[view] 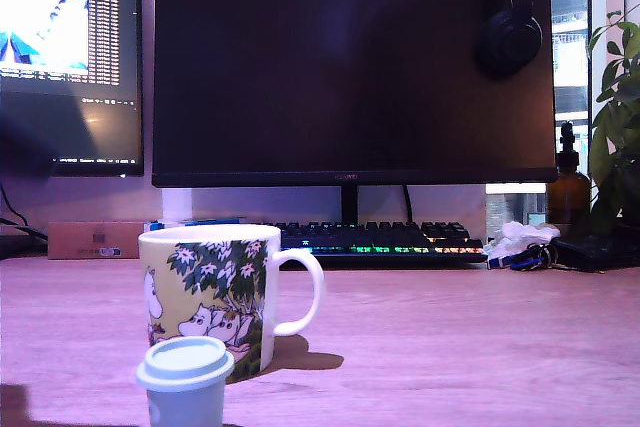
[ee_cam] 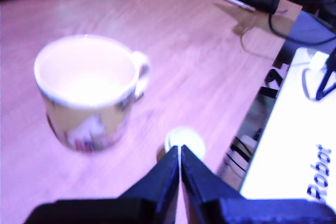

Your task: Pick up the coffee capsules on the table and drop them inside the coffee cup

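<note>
The coffee cup (view: 215,292) stands upright on the table (view: 450,347), its white handle toward the exterior view's right. A pale blue-grey coffee capsule (view: 184,382) stands rim up just in front of it, near the table's front edge. In the wrist view, my gripper (ee_cam: 180,156) hangs above the table with its dark fingers (ee_cam: 163,179) pressed together and nothing between them. One capsule (ee_cam: 184,142) sits just beyond the tips, beside the cup (ee_cam: 89,90). The cup's inside looks bare and bright. No second capsule is visible, and the gripper is outside the exterior view.
A lit keyboard (view: 375,240), two monitors (view: 350,67) and hanging headphones (view: 510,32) line the back. Keys and tissue (view: 520,245), a brown bottle (view: 568,187) and a plant (view: 620,117) stand at the exterior view's right. The wrist view shows the table edge (ee_cam: 257,98), cables and a white box (ee_cam: 294,145).
</note>
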Robot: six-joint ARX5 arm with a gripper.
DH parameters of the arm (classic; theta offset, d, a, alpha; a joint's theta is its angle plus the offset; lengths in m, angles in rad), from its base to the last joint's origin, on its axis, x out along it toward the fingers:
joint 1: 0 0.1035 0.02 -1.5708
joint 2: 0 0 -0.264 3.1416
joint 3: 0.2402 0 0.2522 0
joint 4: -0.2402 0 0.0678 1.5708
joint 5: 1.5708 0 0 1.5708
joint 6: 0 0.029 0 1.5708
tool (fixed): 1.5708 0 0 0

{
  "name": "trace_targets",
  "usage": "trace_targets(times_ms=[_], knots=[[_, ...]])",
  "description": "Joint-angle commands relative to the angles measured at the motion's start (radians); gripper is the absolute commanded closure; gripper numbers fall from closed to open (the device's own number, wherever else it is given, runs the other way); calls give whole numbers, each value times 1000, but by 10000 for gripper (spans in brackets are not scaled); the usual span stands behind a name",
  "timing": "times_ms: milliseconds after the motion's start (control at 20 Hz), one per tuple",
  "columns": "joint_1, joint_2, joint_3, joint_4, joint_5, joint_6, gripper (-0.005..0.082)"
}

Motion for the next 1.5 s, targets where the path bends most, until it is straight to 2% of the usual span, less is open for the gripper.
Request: trace_targets(times_ms=[0, 200, 450, 750, 850, 900, 950, 1000, 1050, 1350, 1450], knots=[[-22, 39, -10, -2, -1, -3, 788], [-84, 76, -10, 5, 23, -3, 788], [-90, 76, -10, 15, 15, -3, 788], [-91, 77, -10, -1, -61, -1, 774], [-91, 77, -10, 4, -63, -24, 716], [-91, 77, -10, 16, -65, -50, 636], [-91, 77, -10, 33, -69, -50, 511], [-92, 77, -10, 50, -80, -65, 428], [-92, 79, -10, 61, -98, -94, 395], [-122, 161, -10, 75, -95, -93, 315], [-137, 189, -8, 73, -116, -103, 305]])
